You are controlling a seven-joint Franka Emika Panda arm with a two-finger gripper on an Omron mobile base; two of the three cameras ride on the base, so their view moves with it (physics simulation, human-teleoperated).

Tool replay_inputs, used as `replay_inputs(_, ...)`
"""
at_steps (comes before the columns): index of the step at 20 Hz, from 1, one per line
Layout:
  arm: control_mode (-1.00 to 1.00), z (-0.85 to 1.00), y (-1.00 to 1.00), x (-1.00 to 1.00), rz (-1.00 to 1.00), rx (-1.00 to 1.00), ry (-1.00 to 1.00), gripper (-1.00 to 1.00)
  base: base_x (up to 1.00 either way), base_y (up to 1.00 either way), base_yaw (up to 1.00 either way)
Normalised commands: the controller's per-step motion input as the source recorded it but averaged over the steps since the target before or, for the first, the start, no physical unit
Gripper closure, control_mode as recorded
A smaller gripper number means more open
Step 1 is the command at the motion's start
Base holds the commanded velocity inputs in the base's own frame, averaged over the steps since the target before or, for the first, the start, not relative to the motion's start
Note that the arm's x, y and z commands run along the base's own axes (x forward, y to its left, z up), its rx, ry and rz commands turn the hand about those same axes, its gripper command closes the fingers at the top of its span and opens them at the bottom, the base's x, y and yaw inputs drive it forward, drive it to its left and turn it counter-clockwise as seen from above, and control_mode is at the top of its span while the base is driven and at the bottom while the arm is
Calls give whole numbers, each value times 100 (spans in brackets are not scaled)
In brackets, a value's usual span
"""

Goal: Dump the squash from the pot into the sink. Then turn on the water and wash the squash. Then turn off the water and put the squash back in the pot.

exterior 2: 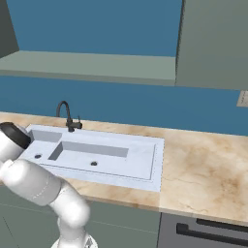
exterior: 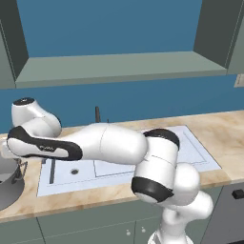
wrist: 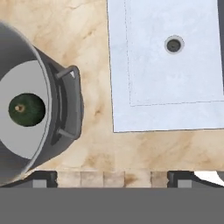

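Note:
The grey pot (wrist: 43,65) stands on the counter left of the sink, its dark loop handle (wrist: 70,103) facing the sink. The dark green squash (wrist: 26,109) lies on the pot's pale floor. The pot (exterior: 7,183) also sits at the lower left of the left base view, under my outstretched arm. My gripper (wrist: 111,179) hovers open above the counter strip between the pot's handle and the sink (wrist: 170,87), with nothing between its fingers. The small basin's drain (wrist: 173,44) is in sight. Both basins of the sink (exterior 2: 97,155) look empty.
A dark curved faucet (exterior 2: 68,116) rises behind the sink; in the left base view the faucet (exterior: 97,114) pokes up behind my arm. Marble counter (exterior 2: 203,174) stretches to the right of the sink. A shelf (exterior: 119,66) runs along the blue wall above.

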Motion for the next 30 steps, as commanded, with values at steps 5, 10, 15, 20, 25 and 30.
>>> replay_inputs(5, -100, -15, 42, 34, -13, -9, 4, -100, 0, 0, 0)
replay_inputs(10, -100, -9, 37, 38, -10, -7, 5, -100, 0, 0, 0)
replay_inputs(15, -100, -9, 24, 22, -7, -4, 5, -100, 0, 0, 0)
replay_inputs(20, -100, -15, 2, 0, -4, 0, 1, -100, 0, 0, 0)
replay_inputs(25, -100, -18, -2, -8, 0, 0, -1, -100, 0, 0, 0)
replay_inputs(30, -100, -25, -27, -32, 0, 0, -1, -100, 0, 0, 0)
